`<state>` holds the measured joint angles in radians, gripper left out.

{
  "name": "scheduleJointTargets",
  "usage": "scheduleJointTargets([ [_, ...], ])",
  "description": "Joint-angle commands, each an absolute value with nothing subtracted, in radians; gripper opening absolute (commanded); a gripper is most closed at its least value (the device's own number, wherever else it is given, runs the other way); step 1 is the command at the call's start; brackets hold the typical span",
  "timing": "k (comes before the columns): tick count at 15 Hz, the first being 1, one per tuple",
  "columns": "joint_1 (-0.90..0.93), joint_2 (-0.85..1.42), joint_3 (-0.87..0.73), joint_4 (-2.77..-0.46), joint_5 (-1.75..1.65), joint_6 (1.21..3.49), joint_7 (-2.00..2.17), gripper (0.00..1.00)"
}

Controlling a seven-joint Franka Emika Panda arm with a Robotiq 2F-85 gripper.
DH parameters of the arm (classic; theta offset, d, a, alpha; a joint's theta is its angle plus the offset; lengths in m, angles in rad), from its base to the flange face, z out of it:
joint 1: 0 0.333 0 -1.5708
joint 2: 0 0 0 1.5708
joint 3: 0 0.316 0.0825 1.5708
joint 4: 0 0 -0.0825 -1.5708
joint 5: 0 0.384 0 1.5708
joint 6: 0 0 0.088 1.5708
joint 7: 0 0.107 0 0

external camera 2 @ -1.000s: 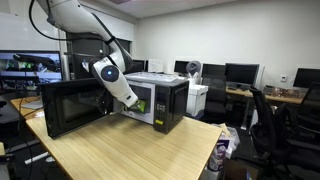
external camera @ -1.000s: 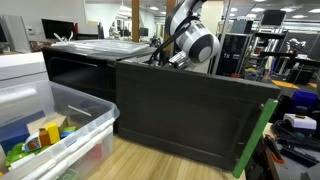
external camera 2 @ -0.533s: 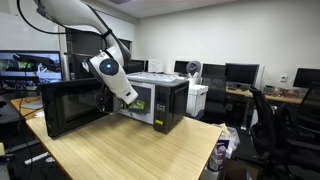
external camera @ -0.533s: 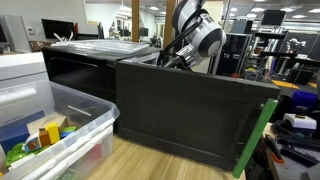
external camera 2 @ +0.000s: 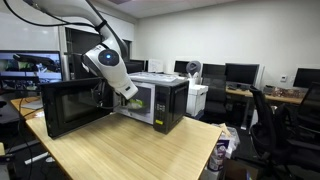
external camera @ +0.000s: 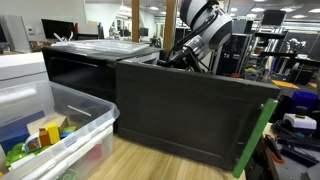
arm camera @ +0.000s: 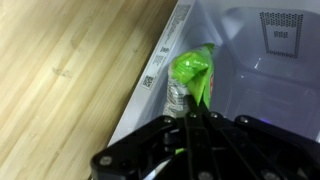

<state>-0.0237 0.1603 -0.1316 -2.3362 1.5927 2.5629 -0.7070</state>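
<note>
Green packet [arm camera: 190, 75] sits pinched by its lower end in your nearly closed gripper [arm camera: 187, 120], just inside the microwave [arm camera: 158, 70] sill, whose door [external camera 2: 70, 108] hangs open for access.

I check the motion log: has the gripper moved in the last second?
Yes. The gripper has risen and shifted right against the open microwave door in an exterior view.

Ceiling lamps [external camera: 270, 12] make the room bright in both exterior views, though the pictures are small and a bit fuzzy. The microwave door [external camera: 190, 110] is a big dark patch. In the wrist view the green packet [arm camera: 192, 72] shines, the wooden surface [arm camera: 70, 60] glows softly, and the black jaws look blurry.
</note>
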Motion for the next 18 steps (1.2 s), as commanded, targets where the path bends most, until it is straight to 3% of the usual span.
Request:
scheduleJointTargets([
  [1, -0.050, 0.075, -0.125, -2.392, 1.526, 2.522, -0.634, 0.00],
  [18, -0.061, -0.100, -0.116, -2.457, 1.382, 2.455, -0.429, 0.00],
])
